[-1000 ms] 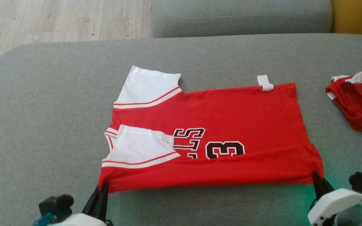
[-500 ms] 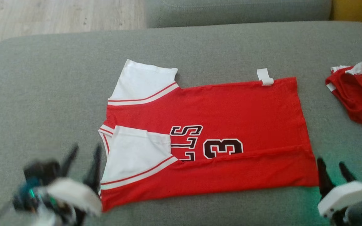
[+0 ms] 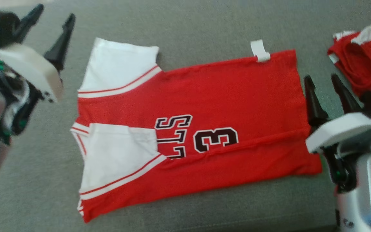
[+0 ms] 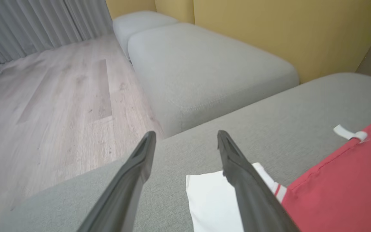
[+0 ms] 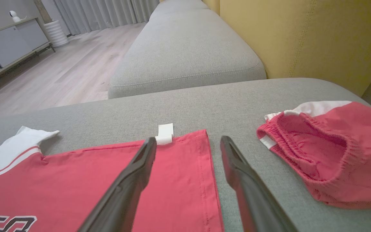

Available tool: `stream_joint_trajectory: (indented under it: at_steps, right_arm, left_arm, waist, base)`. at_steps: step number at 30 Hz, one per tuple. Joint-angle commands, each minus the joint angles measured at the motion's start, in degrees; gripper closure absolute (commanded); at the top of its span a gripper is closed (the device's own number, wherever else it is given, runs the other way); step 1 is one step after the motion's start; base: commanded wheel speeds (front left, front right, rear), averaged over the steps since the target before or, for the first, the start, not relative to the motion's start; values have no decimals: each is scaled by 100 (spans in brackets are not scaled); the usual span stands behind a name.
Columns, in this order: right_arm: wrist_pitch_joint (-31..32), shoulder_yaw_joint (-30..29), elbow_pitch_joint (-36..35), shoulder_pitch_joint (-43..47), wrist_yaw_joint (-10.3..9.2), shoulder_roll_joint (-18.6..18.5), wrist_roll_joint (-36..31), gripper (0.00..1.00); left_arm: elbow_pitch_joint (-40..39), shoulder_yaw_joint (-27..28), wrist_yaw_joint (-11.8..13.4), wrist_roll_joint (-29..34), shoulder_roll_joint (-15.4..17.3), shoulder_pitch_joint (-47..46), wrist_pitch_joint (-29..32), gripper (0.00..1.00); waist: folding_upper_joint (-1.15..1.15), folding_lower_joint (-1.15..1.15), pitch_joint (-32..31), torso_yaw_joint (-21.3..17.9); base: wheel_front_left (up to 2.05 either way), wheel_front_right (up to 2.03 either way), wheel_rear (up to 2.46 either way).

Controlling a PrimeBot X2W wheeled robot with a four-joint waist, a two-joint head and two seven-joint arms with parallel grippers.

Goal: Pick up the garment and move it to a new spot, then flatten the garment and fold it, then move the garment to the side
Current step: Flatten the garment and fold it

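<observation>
You are mid-fold: the jersey lies flat in the middle of the cushion, its near long edge turned up over the number, its far sleeve not yet folded in. Your left gripper hangs wide open and empty just beside that sleeve. Your right gripper, just as wide and empty, hangs just off the hem, between jersey and shorts. Next, I judge, you take the far edge at both ends, sleeve and hem corner, and draw it toward you evenly, clear of the shorts.
</observation>
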Motion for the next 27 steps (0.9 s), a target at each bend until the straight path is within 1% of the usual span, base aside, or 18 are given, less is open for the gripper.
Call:
stream_joint_trajectory:
  at_steps: [1,4,5,9,15,20,26,27]
  right_arm:
    - [21,294,-278,-336,37,-47,-7,0]
    - [4,527,-349,-552,37,-47,50,0]
    - [4,527,-349,-552,37,-47,50,0]
    - [-52,750,-441,-718,37,-47,100,0]
    - [-153,807,-466,-792,37,-47,146,0]
    - [-242,794,-411,-789,37,-47,186,0]
    - [-273,785,-357,-823,37,-47,206,0]
    - [-273,793,-351,-841,37,-47,208,0]
  left_arm:
    - [221,200,-87,118,316,-527,209,0]
    - [647,92,-258,226,361,-864,436,0]
    - [647,92,-258,226,361,-864,436,0]
    - [1115,43,-423,176,385,-1095,674,0]
    - [1586,54,-475,21,427,-1185,946,0]
    - [1723,47,-527,-54,486,-1159,1030,0]
    - [1669,-54,-621,-221,512,-1056,1377,0]
    - [1646,-89,-661,-243,522,-1038,1453,16]
  waist:
    - [0,-1,473,-361]
    - [0,-1,794,-561]
    - [0,-1,794,-561]
    - [0,-1,1130,-786]
    - [0,-1,1399,-962]
    - [0,-1,1466,-1006]
    - [0,-1,1476,-1008]
    - [0,-1,1480,-1010]
  base:
    - [0,0,0]
    - [0,0,0]
    - [0,0,0]
    - [0,0,0]
    - [0,0,0]
    - [0,0,0]
    - [0,0,0]
    - [0,0,0]
